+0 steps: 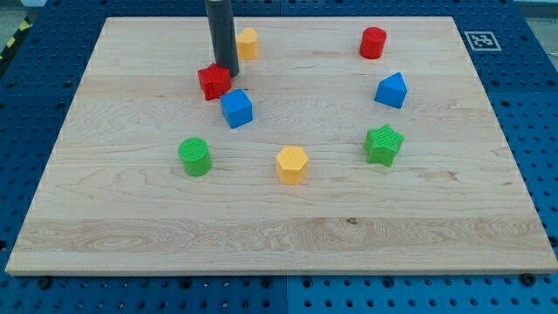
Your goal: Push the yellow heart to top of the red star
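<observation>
The yellow heart (248, 42) lies near the view's top, left of centre, partly hidden behind my rod. The red star (214, 81) lies just below and to the left of it. My tip (227, 73) stands between the two, at the red star's upper right edge and just below the yellow heart. A blue cube (236, 108) sits right below the red star, close to it.
A green cylinder (195, 156) lies at lower left, a yellow hexagon (292, 164) at lower centre, a green star (384, 144) at right, a blue block (392, 90) above it and a red cylinder (373, 42) at top right. All sit on the wooden board (131, 227).
</observation>
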